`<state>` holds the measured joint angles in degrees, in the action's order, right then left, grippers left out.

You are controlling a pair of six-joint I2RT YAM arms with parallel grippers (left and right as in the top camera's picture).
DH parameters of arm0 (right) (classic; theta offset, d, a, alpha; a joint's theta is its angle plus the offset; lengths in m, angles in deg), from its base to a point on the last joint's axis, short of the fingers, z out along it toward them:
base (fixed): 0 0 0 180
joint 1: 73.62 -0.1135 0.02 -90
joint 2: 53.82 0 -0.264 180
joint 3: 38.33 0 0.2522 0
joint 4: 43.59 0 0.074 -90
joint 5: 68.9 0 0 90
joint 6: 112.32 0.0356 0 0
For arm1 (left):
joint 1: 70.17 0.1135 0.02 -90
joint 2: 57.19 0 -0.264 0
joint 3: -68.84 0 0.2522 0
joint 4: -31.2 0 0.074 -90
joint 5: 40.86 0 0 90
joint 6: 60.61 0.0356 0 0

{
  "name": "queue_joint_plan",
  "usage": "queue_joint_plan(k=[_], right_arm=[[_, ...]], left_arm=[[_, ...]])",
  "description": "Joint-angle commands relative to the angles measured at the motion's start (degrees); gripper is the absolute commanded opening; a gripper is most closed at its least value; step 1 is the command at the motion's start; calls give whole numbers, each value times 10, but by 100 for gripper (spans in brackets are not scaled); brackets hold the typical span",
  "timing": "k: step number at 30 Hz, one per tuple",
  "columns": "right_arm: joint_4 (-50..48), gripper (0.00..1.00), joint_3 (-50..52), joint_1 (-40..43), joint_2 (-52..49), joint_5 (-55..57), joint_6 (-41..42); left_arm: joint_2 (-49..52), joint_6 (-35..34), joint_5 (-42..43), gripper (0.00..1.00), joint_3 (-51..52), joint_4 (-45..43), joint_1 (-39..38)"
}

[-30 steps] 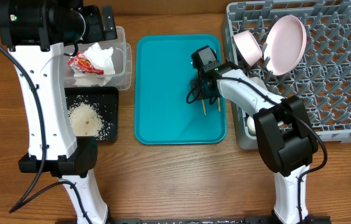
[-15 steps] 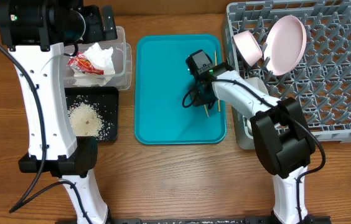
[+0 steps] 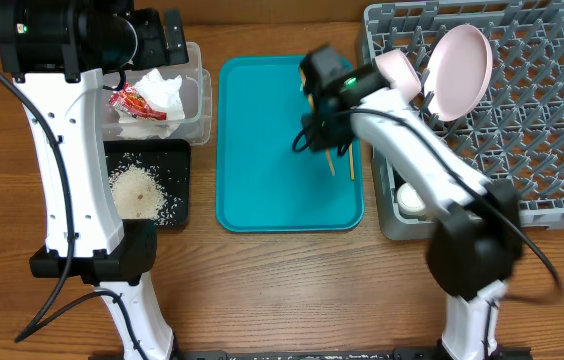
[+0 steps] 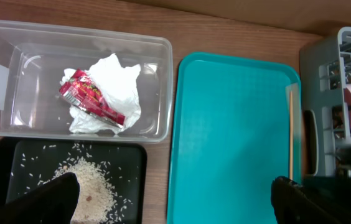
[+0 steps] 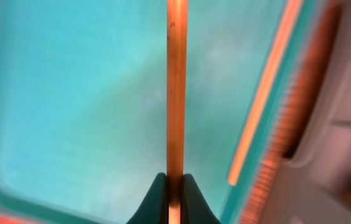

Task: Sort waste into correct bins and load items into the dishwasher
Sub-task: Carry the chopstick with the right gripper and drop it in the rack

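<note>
My right gripper is shut on one wooden chopstick and holds it above the teal tray. In the overhead view that chopstick hangs under the blurred arm. The other chopstick lies along the tray's right edge. My left gripper is open and empty, high over the clear tub, which holds the napkin and the red wrapper. Rice lies in the black tray. The grey dish rack holds a plate and a bowl.
A small white cup sits in the rack's near-left corner compartment. The rack's left wall stands close beside the teal tray's right edge. The left arm's white links run down the left side of the table.
The right gripper has shut on a chopstick and risen with it, swinging toward the tray's far side. The left arm has not moved.
</note>
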<state>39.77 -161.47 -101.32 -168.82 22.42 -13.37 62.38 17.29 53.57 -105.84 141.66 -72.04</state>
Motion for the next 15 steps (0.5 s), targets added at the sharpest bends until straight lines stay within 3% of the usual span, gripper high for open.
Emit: queue_joint_plan(k=[1, 8, 15], right_arm=[[33, 4, -44, 33, 113, 2, 2], [137, 4, -42, 132, 216, 12, 2], [230, 4, -6, 205, 225, 47, -2]], left_arm=[[-12, -6, -4, 100, -8, 1, -2], [-12, -6, -4, 100, -8, 1, -2], [-12, -6, -4, 100, -8, 1, -2]])
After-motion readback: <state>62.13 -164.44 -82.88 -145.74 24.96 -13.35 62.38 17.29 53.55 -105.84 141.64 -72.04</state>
